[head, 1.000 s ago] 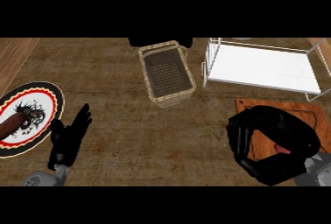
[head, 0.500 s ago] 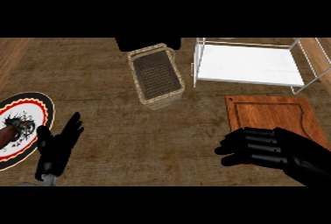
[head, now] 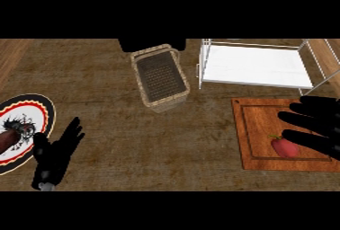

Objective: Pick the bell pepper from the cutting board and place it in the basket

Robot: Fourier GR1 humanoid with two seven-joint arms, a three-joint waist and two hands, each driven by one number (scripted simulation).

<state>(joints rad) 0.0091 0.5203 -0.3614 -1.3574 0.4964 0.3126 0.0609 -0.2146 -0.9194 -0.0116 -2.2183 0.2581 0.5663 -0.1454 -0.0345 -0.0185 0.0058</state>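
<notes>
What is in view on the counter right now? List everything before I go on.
bell pepper: one, red, on the cutting board's lower middle part
cutting board: one, brown wood, right side of the counter
basket: one, tan woven with a dark bottom, upper middle
wire rack: one, white, upper right, behind the cutting board
plate: one, white with a red and black rim, left edge
item on the plate: one, dark brown, cannot tell what it is
left hand: one, black, open, resting at lower left beside the plate
right hand: one, black, open, fingers straight over the cutting board's right side, next to the bell pepper
</notes>
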